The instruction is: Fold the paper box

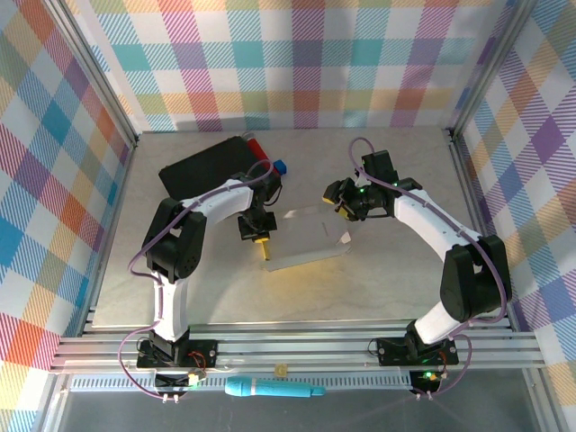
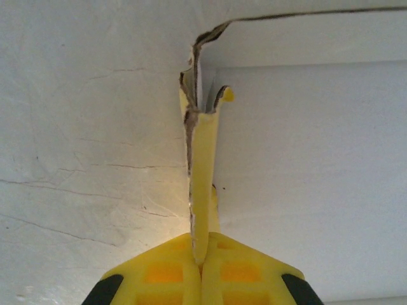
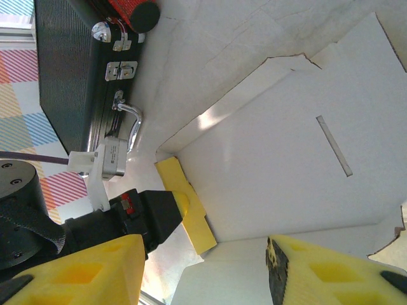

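Presently, the paper box (image 1: 310,236) lies flat, pale side up, mid-tabletop (image 1: 360,297) between both arms. Left hand (image 2: 202,254) is clamped on an upturned yellow flap at its left edge. Right hand (image 3: 203,270) has fingers apart, over its right part. Black case (image 1: 207,166) sits rear left.

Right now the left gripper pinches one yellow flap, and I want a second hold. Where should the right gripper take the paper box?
Probably the free edge of the paper box on the right arm's side, approached from the right, opposite the left gripper. The sheet is thin and near flat, so the open right gripper should straddle that edge.
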Motion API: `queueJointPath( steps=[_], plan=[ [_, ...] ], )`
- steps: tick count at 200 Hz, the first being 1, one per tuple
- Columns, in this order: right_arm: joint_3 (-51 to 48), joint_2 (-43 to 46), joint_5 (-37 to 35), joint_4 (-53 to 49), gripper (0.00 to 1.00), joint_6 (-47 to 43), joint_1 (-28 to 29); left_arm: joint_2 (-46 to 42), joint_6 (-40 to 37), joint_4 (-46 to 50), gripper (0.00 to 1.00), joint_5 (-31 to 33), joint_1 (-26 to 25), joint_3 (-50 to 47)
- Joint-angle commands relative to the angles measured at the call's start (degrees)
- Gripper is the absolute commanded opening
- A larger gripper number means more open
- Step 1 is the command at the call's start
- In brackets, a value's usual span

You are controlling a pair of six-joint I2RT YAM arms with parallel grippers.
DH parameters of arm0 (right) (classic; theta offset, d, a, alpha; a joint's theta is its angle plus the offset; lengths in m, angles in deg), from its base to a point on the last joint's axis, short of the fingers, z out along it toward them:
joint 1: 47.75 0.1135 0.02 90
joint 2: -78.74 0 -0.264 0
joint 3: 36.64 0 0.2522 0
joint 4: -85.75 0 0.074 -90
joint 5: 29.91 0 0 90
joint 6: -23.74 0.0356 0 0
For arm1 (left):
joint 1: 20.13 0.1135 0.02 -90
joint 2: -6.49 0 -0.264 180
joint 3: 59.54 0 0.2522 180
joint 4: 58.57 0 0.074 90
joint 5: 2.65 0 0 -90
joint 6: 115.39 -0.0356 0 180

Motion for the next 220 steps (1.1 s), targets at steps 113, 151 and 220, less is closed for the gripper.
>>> queueJointPath(
  steps=[113,151,220],
  plan=[
    [-6.4,12.5,-11.3,11.2,0.52,9.6,0.7,-15.6,-11.5,-5.6,0.00,34.4,-7.2,-1.3],
    [-5.1,12.6,-13.0,13.4,0.51,18.8,0.7,-25.0,-17.6,-22.5,0.00,37.4,-8.8,-11.9],
    [7.0,-1.7,-8.9,14.7,0.50,17.7,-1.6,-27.1,-22.4,-33.5,0.00,41.0,-10.7,-18.3]
  ],
)
